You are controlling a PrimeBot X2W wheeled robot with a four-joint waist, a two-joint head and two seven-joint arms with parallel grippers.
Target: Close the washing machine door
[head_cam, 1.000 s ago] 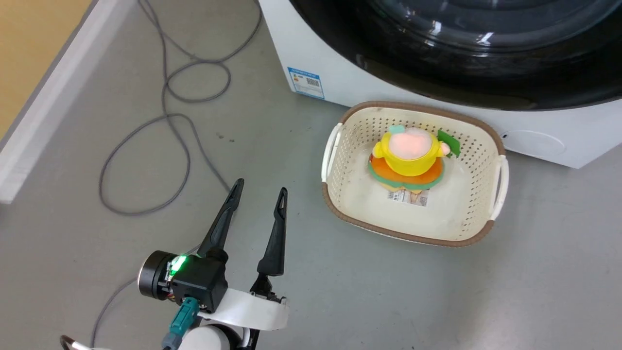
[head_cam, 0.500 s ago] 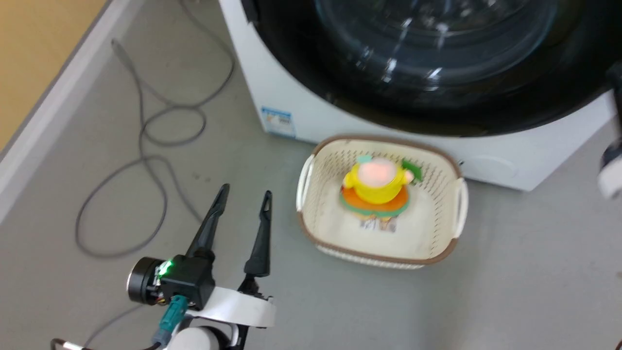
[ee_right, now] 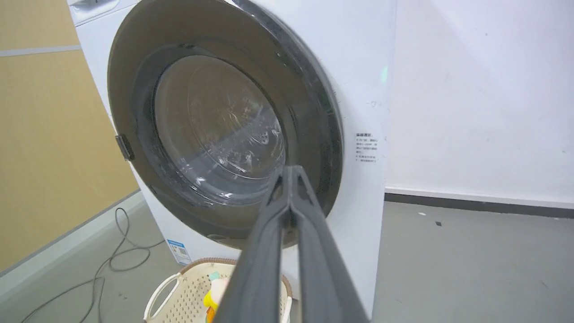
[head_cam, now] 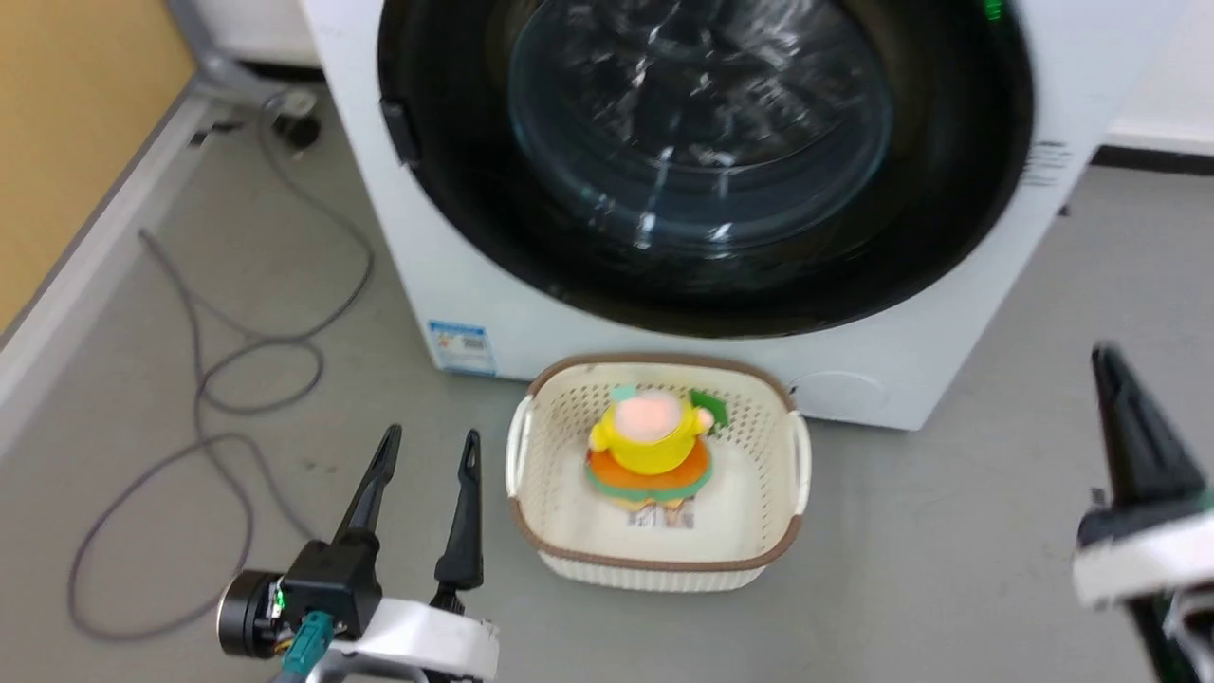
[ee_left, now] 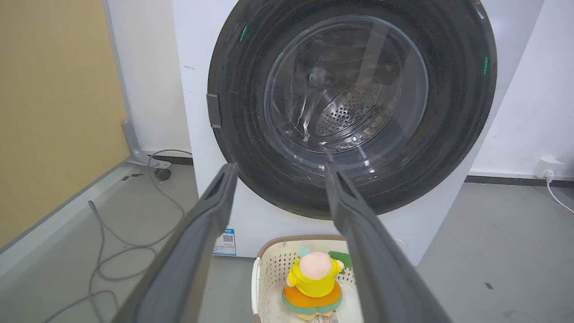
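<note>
The washing machine door [head_cam: 697, 123] is a big round black-rimmed disc with a clear glass bowl, standing slightly ajar from the white machine's front [head_cam: 446, 285]. The left wrist view faces the door [ee_left: 345, 89] straight on, and the right wrist view sees the door [ee_right: 215, 130] from its right side. My left gripper [head_cam: 430, 438] hovers low over the floor, left of the basket, open and empty, well short of the door. In its own view the left gripper [ee_left: 280, 168] points at the door's lower half. My right gripper [head_cam: 1105, 356] is at the right edge, shut with nothing in it, and the same right gripper [ee_right: 291, 169] points toward the door's lower right rim.
A cream basket [head_cam: 654, 560] with a yellow and orange plush toy [head_cam: 650, 441] stands on the grey floor right before the machine. A grey cable [head_cam: 218, 379] loops on the floor at the left, beside a tan wall panel [head_cam: 66, 142]. A white wall [ee_right: 471, 89] stands behind the machine on the right.
The head camera has pulled back and tilted up, so more of the door and machine shows. My right gripper has come into view at the right. The left gripper stays open.
</note>
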